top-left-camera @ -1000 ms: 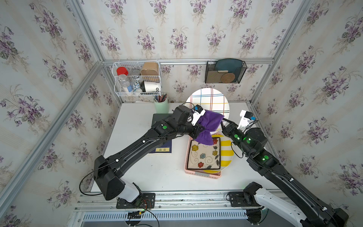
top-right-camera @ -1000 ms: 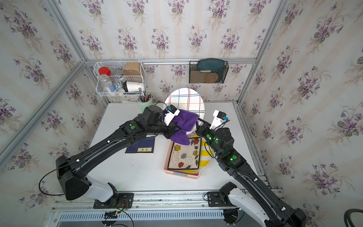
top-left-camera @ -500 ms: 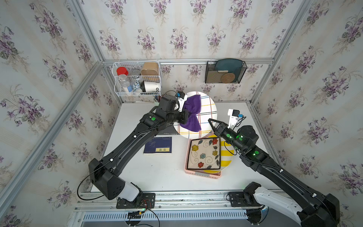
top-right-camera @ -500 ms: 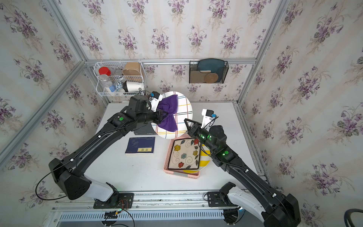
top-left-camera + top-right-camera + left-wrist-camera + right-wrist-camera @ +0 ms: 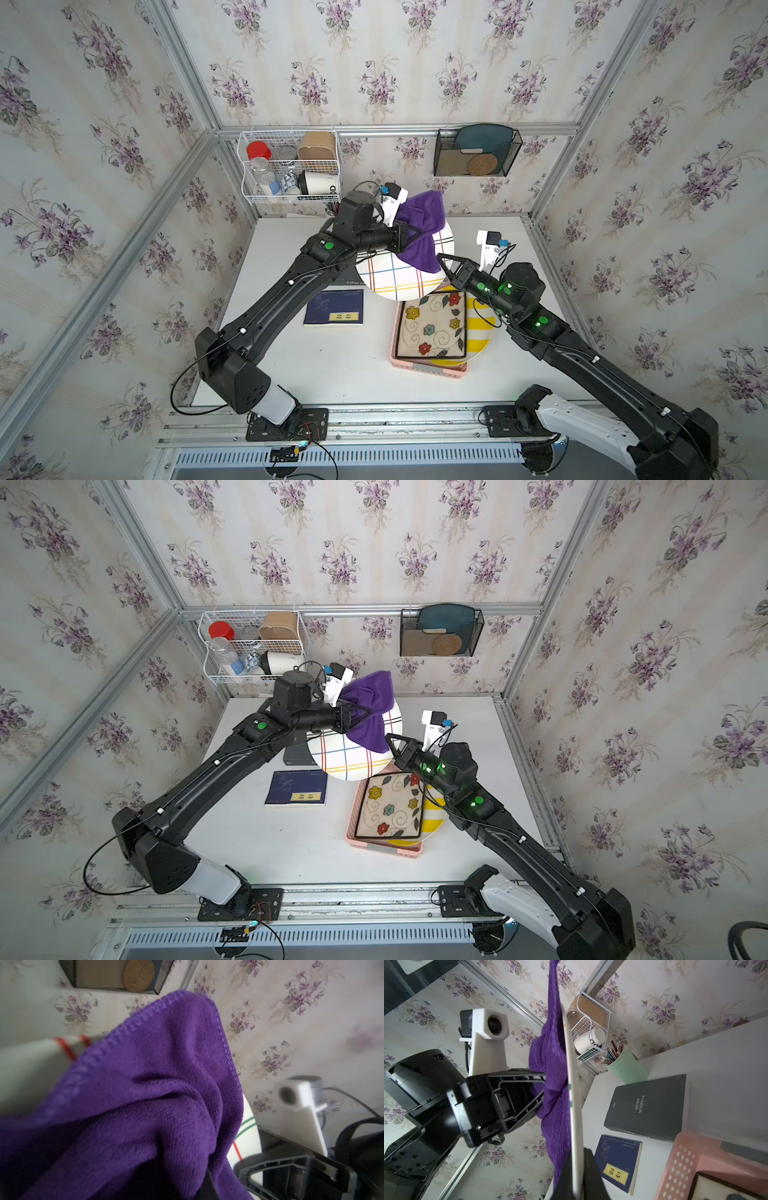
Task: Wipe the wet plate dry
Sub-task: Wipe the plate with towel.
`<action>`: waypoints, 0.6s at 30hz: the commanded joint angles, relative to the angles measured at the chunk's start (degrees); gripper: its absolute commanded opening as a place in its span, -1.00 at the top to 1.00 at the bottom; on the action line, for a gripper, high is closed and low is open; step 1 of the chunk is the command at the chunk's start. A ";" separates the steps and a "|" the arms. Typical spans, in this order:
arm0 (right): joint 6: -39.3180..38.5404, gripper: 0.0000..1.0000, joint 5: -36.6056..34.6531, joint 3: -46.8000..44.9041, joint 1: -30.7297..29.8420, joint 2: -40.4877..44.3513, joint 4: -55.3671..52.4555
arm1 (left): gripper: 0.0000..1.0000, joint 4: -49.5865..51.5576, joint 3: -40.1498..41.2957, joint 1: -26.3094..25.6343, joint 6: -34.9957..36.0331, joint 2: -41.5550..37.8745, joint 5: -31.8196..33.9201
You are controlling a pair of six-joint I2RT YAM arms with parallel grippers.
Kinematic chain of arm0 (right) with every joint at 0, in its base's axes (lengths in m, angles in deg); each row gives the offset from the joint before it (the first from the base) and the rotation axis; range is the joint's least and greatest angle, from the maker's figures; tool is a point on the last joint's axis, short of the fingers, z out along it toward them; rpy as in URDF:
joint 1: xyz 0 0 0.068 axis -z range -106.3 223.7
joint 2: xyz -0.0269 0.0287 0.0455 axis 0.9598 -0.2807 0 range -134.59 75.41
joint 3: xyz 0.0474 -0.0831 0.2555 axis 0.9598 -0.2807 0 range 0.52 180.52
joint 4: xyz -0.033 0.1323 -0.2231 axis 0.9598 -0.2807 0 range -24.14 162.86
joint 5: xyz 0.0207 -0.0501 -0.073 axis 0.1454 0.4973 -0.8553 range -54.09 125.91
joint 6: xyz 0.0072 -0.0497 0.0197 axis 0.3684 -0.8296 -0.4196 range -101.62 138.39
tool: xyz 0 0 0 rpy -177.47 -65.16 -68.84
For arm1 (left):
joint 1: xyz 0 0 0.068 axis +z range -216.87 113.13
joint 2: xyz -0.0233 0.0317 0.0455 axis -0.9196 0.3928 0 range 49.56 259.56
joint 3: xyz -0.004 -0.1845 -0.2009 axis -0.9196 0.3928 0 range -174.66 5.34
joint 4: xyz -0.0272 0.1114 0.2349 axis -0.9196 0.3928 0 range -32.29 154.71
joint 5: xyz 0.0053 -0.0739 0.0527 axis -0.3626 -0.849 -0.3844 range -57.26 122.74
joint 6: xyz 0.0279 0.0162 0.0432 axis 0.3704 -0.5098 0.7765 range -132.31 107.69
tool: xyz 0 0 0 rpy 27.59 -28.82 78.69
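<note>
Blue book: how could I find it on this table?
Look at the white table. To the left of the pink tray lies the blue book. Only it carries a yellow label; the grey book nearby does not.

Two books (image 5: 333,307), one plaid plate (image 5: 395,279), one purple cloth (image 5: 419,232), one pink tray (image 5: 428,368).

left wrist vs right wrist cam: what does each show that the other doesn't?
Left wrist only: the black mesh wall rack with a round woven coaster, and the right arm's wrist camera.
Right wrist only: the left arm's wrist camera, white wire basket, green pen cup, grey FASHION SHOW book, blue book, pink tray; it also sees the striped plate edge-on.
Both: the purple cloth lying against that plate.
</note>
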 commanded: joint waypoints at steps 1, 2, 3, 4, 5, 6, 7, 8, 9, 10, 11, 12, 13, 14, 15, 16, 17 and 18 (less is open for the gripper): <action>1.69 1.00 5.56 3.45 4.21 0.60 14.86 | 1.00 -2.02 3.76 1.14 -2.05 -3.38 0.82; 2.59 1.00 6.23 4.56 7.20 0.66 14.33 | 1.00 -4.08 5.76 2.74 -4.30 -5.37 0.07; 3.46 1.00 7.28 5.17 10.39 0.95 13.93 | 1.00 -7.17 7.83 4.77 -7.53 -7.43 -1.86; 5.17 1.00 8.56 5.47 13.65 1.36 13.83 | 1.00 -10.35 9.98 7.08 -10.75 -10.20 -3.91; 7.15 1.00 10.16 5.28 17.21 1.79 14.57 | 1.00 -13.68 11.90 9.47 -15.50 -12.35 -6.24; 8.98 1.00 12.06 4.84 20.40 2.22 16.18 | 1.00 -16.64 13.42 11.86 -19.77 -14.06 -8.15; 11.98 1.00 14.05 4.04 22.98 2.60 18.83 | 1.00 -19.38 14.76 14.15 -23.89 -15.41 -9.94; 14.46 1.00 16.02 2.92 25.53 2.84 22.54 | 1.00 -22.65 16.12 15.95 -27.83 -16.44 -11.52; 18.35 1.00 17.71 1.79 27.10 2.85 26.48 | 1.00 -26.78 17.50 17.34 -31.81 -17.08 -13.38; 22.78 1.00 18.85 0.56 27.78 2.69 32.05 | 1.00 -32.12 18.87 18.09 -36.41 -17.24 -14.99; 26.70 1.00 19.82 -1.26 27.88 2.22 37.46 | 1.00 -37.83 20.11 18.31 -40.89 -16.96 -16.42; 30.95 1.00 20.59 -3.12 27.77 1.05 45.64 | 1.00 -44.05 20.94 18.29 -46.12 -16.18 -17.58; 34.10 1.00 21.28 -4.84 27.64 -0.34 53.89 | 1.00 -50.20 21.58 18.00 -51.22 -14.76 -18.58; 38.36 1.00 21.84 -6.15 27.57 -1.87 60.65 | 1.00 -57.51 22.15 17.65 -56.82 -13.26 -18.88; 40.82 1.00 22.14 -6.90 27.46 -3.54 65.06 | 1.00 -63.38 22.67 17.22 -61.52 -11.66 -18.48; 42.46 1.00 22.07 -7.73 27.27 -4.42 66.98 | 1.00 -70.08 22.82 16.69 -65.04 -10.27 -17.85; 42.89 1.00 21.73 -8.75 26.85 -4.72 67.14 | 1.00 -75.04 22.44 16.18 -68.49 -8.49 -17.29; 42.45 1.00 21.25 -9.62 26.27 -4.74 66.15 | 1.00 -77.91 21.63 15.58 -70.58 -6.70 -17.15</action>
